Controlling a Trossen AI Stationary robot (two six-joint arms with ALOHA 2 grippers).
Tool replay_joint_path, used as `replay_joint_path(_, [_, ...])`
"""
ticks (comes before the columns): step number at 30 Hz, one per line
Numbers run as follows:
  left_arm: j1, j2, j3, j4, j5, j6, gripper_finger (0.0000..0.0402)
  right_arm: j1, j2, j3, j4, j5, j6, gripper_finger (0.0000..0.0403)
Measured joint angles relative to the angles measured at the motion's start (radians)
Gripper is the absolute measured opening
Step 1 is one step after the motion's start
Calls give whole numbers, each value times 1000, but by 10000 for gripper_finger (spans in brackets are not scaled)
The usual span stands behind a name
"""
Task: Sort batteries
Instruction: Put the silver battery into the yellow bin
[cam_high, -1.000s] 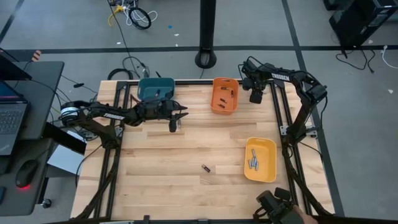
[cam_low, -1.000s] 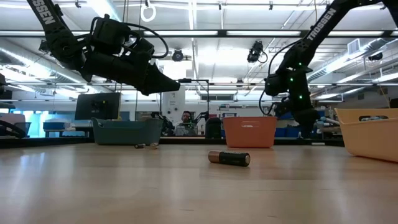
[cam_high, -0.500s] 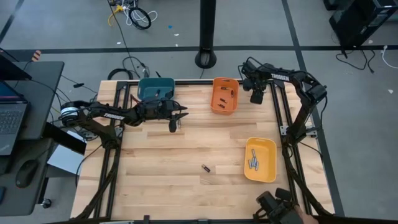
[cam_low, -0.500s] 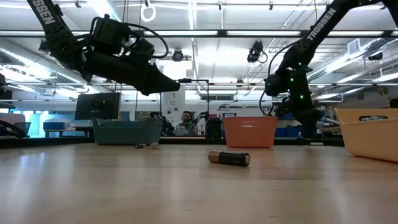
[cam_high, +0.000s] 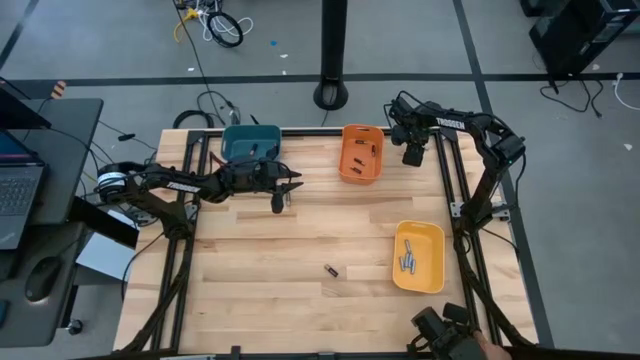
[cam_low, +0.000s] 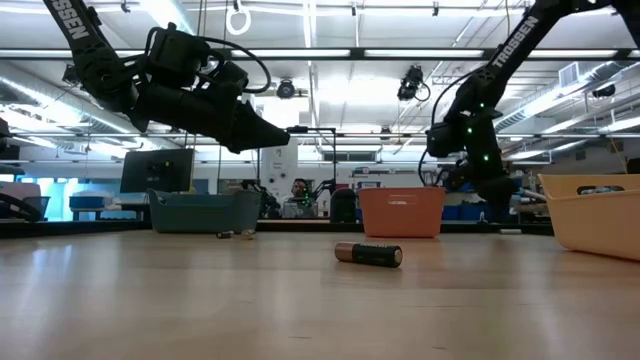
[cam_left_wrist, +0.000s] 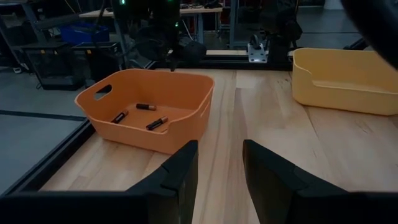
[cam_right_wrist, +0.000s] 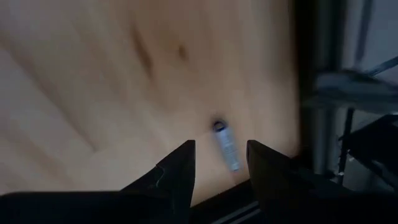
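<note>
1. Over the far right corner of the table (cam_high: 260, 300), the right gripper (cam_high: 411, 156) hung just beside the orange bin (cam_high: 361, 154), its fingers parted with nothing between them. Its wrist view looked down on a small silvery battery (cam_right_wrist: 227, 145) lying on the wood near the table's edge, seen between the fingers but not touched.
2. Near the far left side, the left gripper (cam_high: 279, 203) hovered above the wood just in front of the teal bin (cam_high: 250, 143). Its fingers (cam_left_wrist: 180, 174) stood apart and empty, pointed across the table toward the orange bin.
3. Four dark batteries (cam_left_wrist: 149, 116) lay inside the orange bin. A few more batteries (cam_high: 408, 261) lay in the yellow bin (cam_high: 418, 256) near the right edge.
4. One battery (cam_high: 331, 270) — dark with a coppery end — lay alone on its side on the open wood, well apart from both grippers and left of the yellow bin.
5. Another small battery (cam_low: 224, 235) lay on the wood close to the teal bin in the low view.
6. Most of the table's middle and near half was bare wood, open between the bins; a dark metal frame ran along its edges.
7. White lettering ran along both arms — "TROSSEN" could be read on the right arm (cam_low: 512, 40) in the low view.
</note>
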Motion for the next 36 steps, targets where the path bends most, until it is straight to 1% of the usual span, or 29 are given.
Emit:
replay_joint_path(2, [0, 0, 0, 0, 1, 0, 135, 11, 8, 1, -47, 2, 33, 155])
replay_joint_path(4, [0, 0, 0, 0, 1, 4, 135, 30, 9, 27, -142, 2, 97, 155])
replay_joint_path(7, [0, 0, 0, 1, 1, 23, 135, 49, 9, 90, -290, -5, 258, 155])
replay_joint_path(8, [0, 0, 0, 4, 1, 23, 135, 52, 9, 110, -311, -13, 307, 153])
replay_joint_path(10, [0, 0, 0, 11, 1, 23, 135, 43, 9, 148, -315, -56, 396, 148])
replay_joint_path(12, [0, 0, 0, 9, 1, 23, 135, 18, 9, 166, -284, -104, 442, 141])
replay_joint_path(14, [0, 0, 0, 6, 1, 23, 135, -21, 10, 170, -239, -148, 502, 135])
replay_joint_path(17, [0, 0, 0, -3, 1, 23, 135, -84, 22, 169, -227, -234, 636, 132])
replay_joint_path(19, [0, 0, 0, -5, 1, 23, 135, -113, 32, 164, -224, -240, 729, 136])
replay_joint_path(22, [0, 0, 0, -16, 1, 23, 135, -150, 38, 145, -196, -238, 809, 144])
replay_joint_path(28, [0, 0, 0, -19, 0, 23, 135, -156, 38, 123, -90, -251, 820, 166])
replay_joint_path(31, [0, 0, 0, -20, 0, 24, 135, -158, 38, 119, -78, -239, 843, 191])
replay_joint_path(36, [0, 0, 0, -23, 0, 24, 135, -156, 38, 119, -70, -233, 888, 250])
